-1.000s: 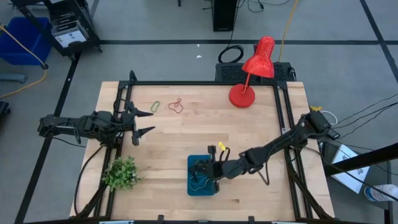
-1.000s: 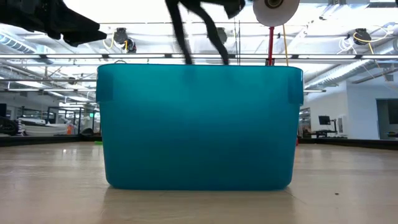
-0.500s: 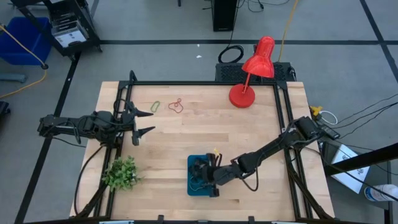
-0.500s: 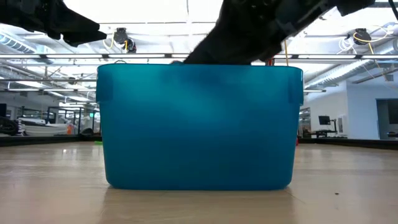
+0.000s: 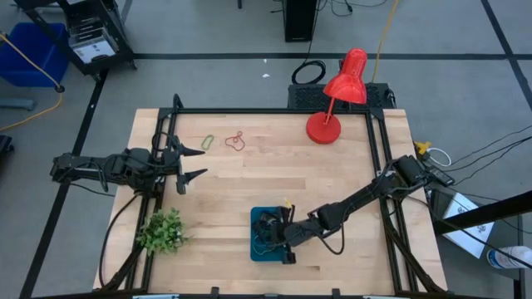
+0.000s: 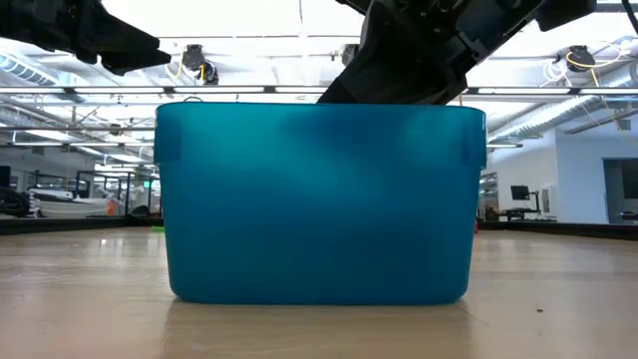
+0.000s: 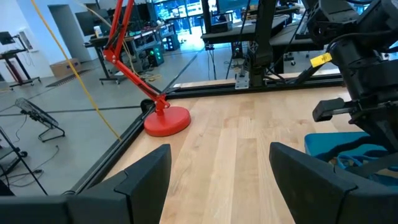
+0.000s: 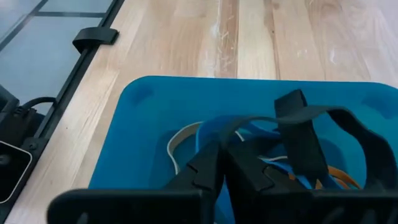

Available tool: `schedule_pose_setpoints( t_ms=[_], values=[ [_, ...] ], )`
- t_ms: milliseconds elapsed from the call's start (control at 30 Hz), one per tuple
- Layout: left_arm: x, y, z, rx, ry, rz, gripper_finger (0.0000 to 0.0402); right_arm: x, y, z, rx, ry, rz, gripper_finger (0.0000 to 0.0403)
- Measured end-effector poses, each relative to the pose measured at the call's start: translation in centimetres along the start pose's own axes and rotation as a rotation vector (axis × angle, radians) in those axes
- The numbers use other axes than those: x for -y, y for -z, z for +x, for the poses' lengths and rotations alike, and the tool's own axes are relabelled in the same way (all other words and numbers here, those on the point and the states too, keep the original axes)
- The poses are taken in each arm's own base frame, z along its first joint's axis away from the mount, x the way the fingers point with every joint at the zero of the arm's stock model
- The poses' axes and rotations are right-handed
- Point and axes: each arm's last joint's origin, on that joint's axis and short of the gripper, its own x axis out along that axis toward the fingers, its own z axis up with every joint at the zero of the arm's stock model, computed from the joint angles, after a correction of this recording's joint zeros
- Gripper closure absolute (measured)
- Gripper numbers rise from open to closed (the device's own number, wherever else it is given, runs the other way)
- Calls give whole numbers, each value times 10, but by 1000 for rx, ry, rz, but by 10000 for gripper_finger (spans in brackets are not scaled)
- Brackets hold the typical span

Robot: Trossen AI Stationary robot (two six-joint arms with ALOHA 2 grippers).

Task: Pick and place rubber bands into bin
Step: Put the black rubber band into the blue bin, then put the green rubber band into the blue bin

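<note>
We reach our right claw point(image 5: 268, 231) low and forward, fingers closed together; our left claw point(image 5: 198, 163) hovers spread apart.

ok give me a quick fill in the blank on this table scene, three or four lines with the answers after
1. The right gripper reaches down into the small teal-blue ____.
2. Two thin rubber bands, one green and one red, lie on the wooden ____.
3. The left gripper hangs with its fingers ____, holding nothing.
4. The lamp at the table's far edge is coloured ____.

Answers: bin; table; open; red
</note>
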Motion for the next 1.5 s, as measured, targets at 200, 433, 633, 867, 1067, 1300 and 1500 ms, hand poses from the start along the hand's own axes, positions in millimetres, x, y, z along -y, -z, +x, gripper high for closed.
schedule_pose_setpoints(
  t_ms=[200,433,633,867,1067,1300,1500],
  values=[
    [0,0,0,0,0,0,128,1,1,0,-14,5,-3,341],
    [0,0,0,0,0,0,128,1,3,0,-30,10,-7,267],
    [0,0,0,0,0,0,128,3,-8,-19,-40,14,-26,237],
    [0,0,0,0,0,-1,127,5,-32,-64,-7,9,-25,234],
    [0,0,0,1,8,-89,127,12,-34,-106,5,50,-76,238],
    [0,0,0,2,8,-180,122,28,-2,-143,170,153,-63,237],
    [-1,-6,11,-29,-43,-151,135,39,12,-162,397,128,-137,237]
  ],
)
